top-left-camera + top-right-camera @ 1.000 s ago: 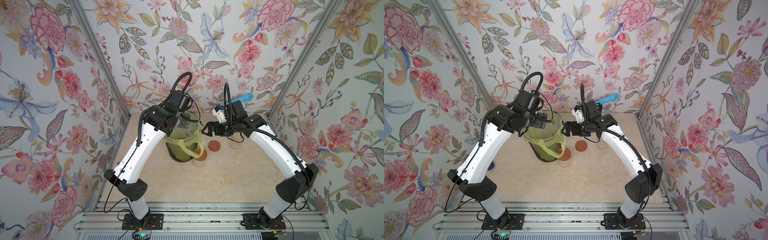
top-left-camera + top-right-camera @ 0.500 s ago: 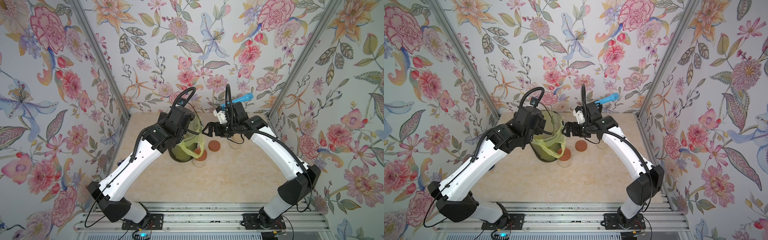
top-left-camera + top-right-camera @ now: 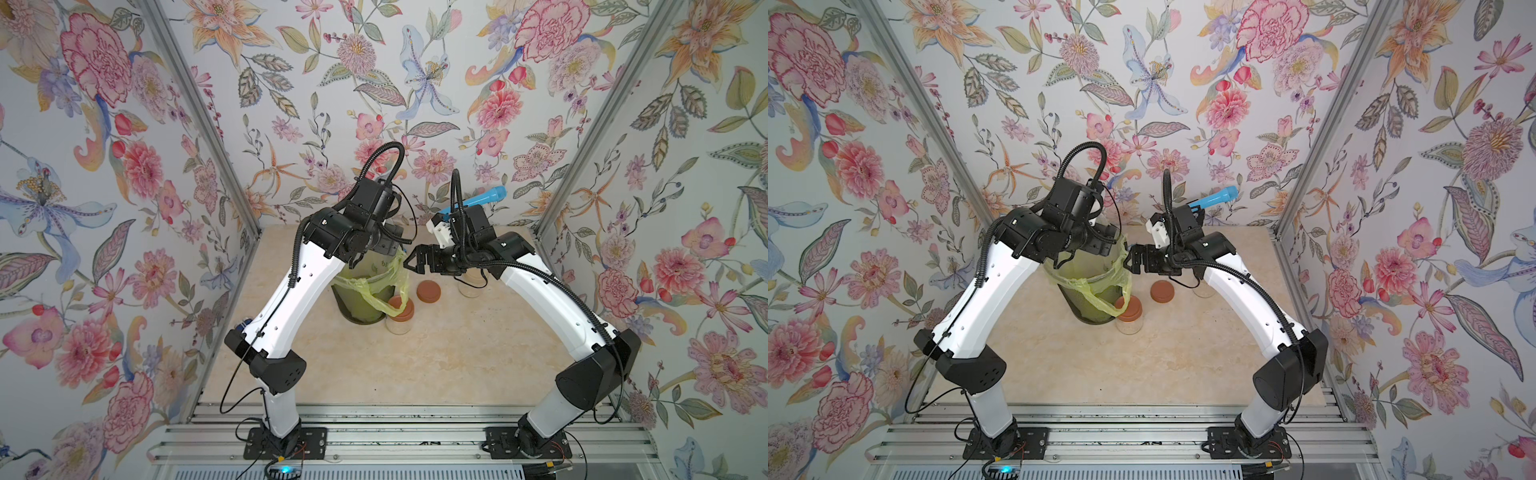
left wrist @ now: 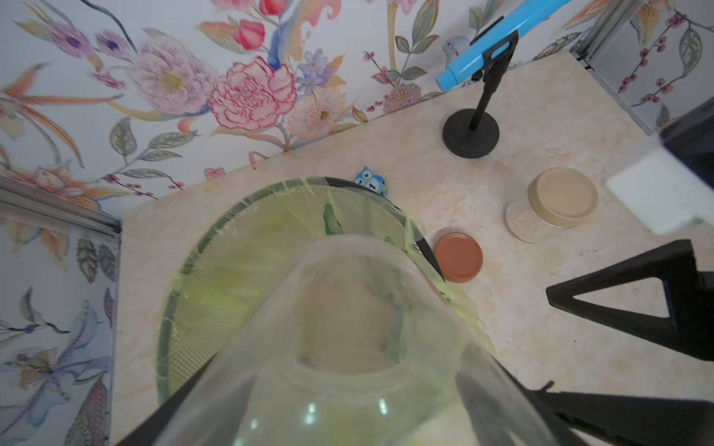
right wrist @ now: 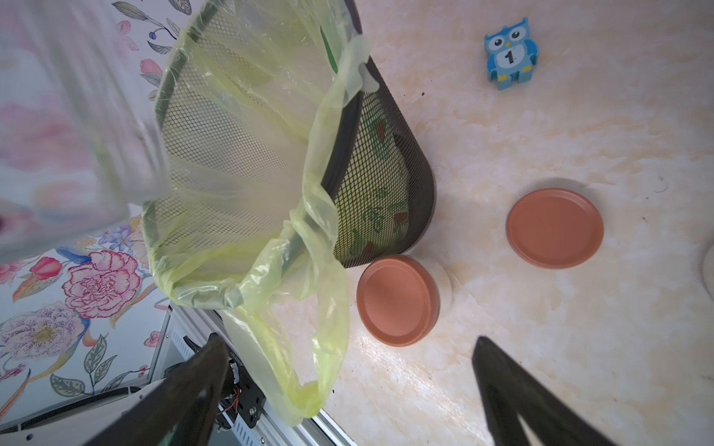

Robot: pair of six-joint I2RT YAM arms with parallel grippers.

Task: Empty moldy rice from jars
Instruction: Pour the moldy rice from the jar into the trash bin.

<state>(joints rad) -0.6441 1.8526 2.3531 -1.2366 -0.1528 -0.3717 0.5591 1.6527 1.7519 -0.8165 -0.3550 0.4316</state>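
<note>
Legible marking: a single black numeral "1" on the white belly of the blue owl figure (image 5: 510,54), which sits on the desk (image 5: 579,127). In the left wrist view the same mark appears only as a blur. Green and red printing on the bag (image 5: 328,247), seen through the mesh bin (image 5: 402,154), cannot be read.

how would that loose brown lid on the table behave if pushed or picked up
The loose lid lies flat and low, so it would probably slide, not tip. Its shallow rim likely offers little to grip. It looks thin, so probably light.
</note>
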